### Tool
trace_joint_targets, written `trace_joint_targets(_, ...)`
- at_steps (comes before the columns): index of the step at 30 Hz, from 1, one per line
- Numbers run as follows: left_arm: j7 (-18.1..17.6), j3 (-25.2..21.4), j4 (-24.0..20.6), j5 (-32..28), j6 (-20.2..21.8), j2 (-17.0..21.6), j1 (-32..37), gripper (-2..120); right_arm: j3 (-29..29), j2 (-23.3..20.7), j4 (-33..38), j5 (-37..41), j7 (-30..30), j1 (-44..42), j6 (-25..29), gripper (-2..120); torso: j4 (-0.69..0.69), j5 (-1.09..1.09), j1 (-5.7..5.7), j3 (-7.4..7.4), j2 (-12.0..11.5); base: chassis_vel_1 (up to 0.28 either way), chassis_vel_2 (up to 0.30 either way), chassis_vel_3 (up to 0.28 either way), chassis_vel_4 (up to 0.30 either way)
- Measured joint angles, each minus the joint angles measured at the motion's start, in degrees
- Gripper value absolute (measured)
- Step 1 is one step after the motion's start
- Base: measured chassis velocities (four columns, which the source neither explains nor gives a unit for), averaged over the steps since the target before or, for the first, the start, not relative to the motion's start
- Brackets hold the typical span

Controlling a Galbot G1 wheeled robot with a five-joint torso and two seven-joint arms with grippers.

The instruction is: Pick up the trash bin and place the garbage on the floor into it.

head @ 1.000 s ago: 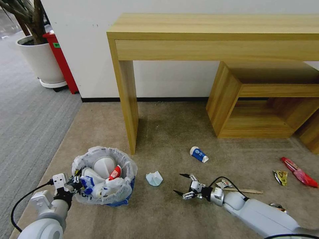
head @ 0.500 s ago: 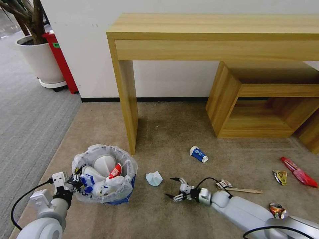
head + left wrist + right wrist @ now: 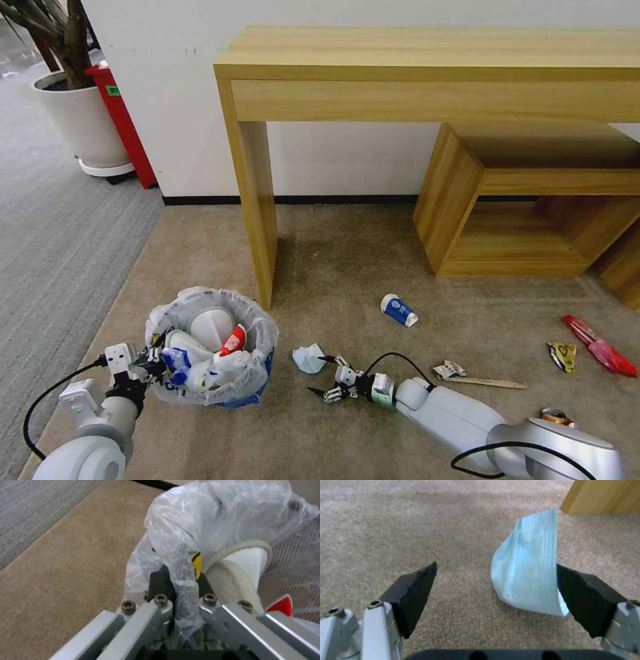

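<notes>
Trouble looked most likely at the crumpled face mask (image 3: 528, 572), a pale blue folded piece lying on the floor (image 3: 347, 267) just beside the trash bin (image 3: 210, 347). The right gripper (image 3: 321, 377) hung low over the carpet with its jaws spread wide, and in the right wrist view the mask sat hard against one pad (image 3: 586, 597), well off-centre, with bare carpet in front of the other. A close from there would probably have nudged the light mask sideways or caught only its edge, letting it slip free on the lift.

The left gripper (image 3: 148, 365) was clamped on the bin's bagged rim; the left wrist view showed plastic bunched between its jaws. That hold seemed thin, and the bag might have pulled loose or the bin tipped under its load of slippers (image 3: 207, 327) and a red-white carton (image 3: 232, 340).

Room was fair. The desk (image 3: 427, 60) had its leg (image 3: 257, 213) standing just behind the bin, so a swing of either arm toward the wall risked a knock. Open carpet lay between mask and bin. Farther right were the cup (image 3: 399, 311), wooden stick (image 3: 493, 383), wrappers (image 3: 593, 347) and crushed can (image 3: 555, 417), the can close by the right arm's elbow and liable to be brushed.
</notes>
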Motion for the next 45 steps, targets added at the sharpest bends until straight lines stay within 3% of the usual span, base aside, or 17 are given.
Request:
trace_joint_targets(18, 0.9, 0.1, -0.7, 0.1, -0.9, -0.5, 0.7, 3, -0.9, 4.7, -4.3, -3.2, 6.4, 1.1, -2.8, 84, 0.01, 0.01, 0.00, 0.00, 0.0, 0.000, 0.000, 0.000, 0.000)
trace_joint_targets(23, 1.0, 0.0, -0.8, 0.1, -1.1, -0.6, 0.8, 3, -1.7, 5.2, -4.9, -3.3, 7.0, 1.0, -3.1, 73, 0.00, 0.01, 0.00, 0.00, 0.0, 0.000, 0.000, 0.000, 0.000)
trace_joint_targets(26, 1.3, 0.0, -1.0, 0.1, -1.4, -0.8, 1.1, 3, -2.1, 5.8, -5.5, -3.2, 7.1, 1.0, -3.1, 57, 0.01, 0.01, 0.00, 0.00, 0.0, 0.000, 0.000, 0.000, 0.000)
trace_joint_targets(28, 1.3, 0.0, -1.0, 0.1, -1.5, -0.8, 1.1, 3, -2.1, 5.9, -5.6, -3.2, 7.1, 1.0, -3.1, 57, 0.00, 0.01, 0.00, 0.00, 0.0, 0.000, 0.000, 0.000, 0.000)
trace_joint_targets(30, 1.5, -0.2, -1.3, 0.1, -1.8, -0.8, 1.5, 3, -2.2, 6.4, -6.4, -3.2, 7.1, 0.9, -3.1, 43, 0.00, 0.01, 0.00, 0.00, 0.0, 0.000, 0.000, 0.000, 0.000)
trace_joint_targets(32, 1.6, -0.2, -1.3, 0.1, -1.8, -0.7, 1.5, 3, -2.2, 6.5, -6.6, -3.2, 7.1, 0.8, -3.0, 40, 0.00, 0.01, 0.00, 0.00, 0.0, 0.000, 0.000, 0.000, 0.000)
trace_joint_targets(34, 1.6, -0.4, -1.2, 0.1, -2.0, -0.6, 1.6, 3, -2.2, 6.7, -6.7, -3.2, 7.0, 0.8, -3.0, 28, 0.01, 0.01, 0.00, 0.00, 0.0, 0.000, 0.000, 0.000, 0.000)
trace_joint_targets(41, 1.8, -0.5, -0.1, 0.3, -2.3, -0.5, 1.0, 3, -1.6, 5.9, -4.8, -2.7, 7.0, 0.2, -2.7, 3, 0.01, 0.01, 0.00, 0.00, 0.0, 0.000, 0.000, 0.000, 0.000)
trace_joint_targets(45, 1.8, -0.4, 0.5, 0.3, -2.3, -0.4, 0.6, 3, -1.4, 4.7, -2.5, -1.2, 7.2, -0.2, -2.7, 0, 0.00, 0.01, 0.00, 0.00, 0.0, 0.000, 0.000, 0.000, 0.000)
